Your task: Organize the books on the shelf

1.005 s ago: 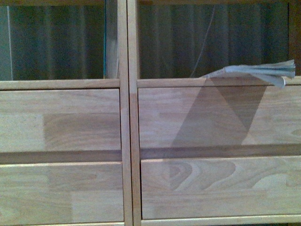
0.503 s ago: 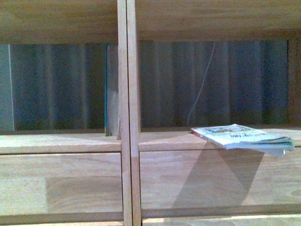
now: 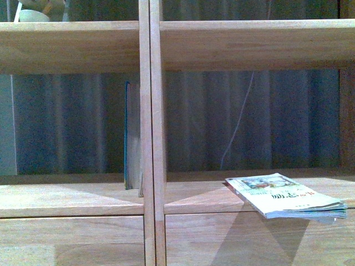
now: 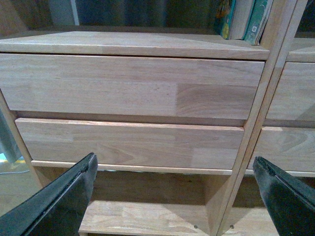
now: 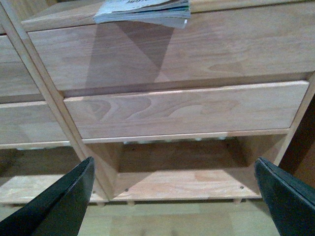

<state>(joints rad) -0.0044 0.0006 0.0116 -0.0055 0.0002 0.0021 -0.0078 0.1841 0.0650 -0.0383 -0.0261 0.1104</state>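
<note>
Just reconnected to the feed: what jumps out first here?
A white book lies flat in the right compartment, its corner hanging over the shelf's front edge. In the left compartment, slim books stand upright against the central divider. Both arms' jaws gape open, empty, before the drawers.

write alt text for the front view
A white-covered paperback lies flat in the right bay of a light wooden shelf, overhanging its front edge. A slim teal-edged book stands upright against the central divider in the left bay.
</note>
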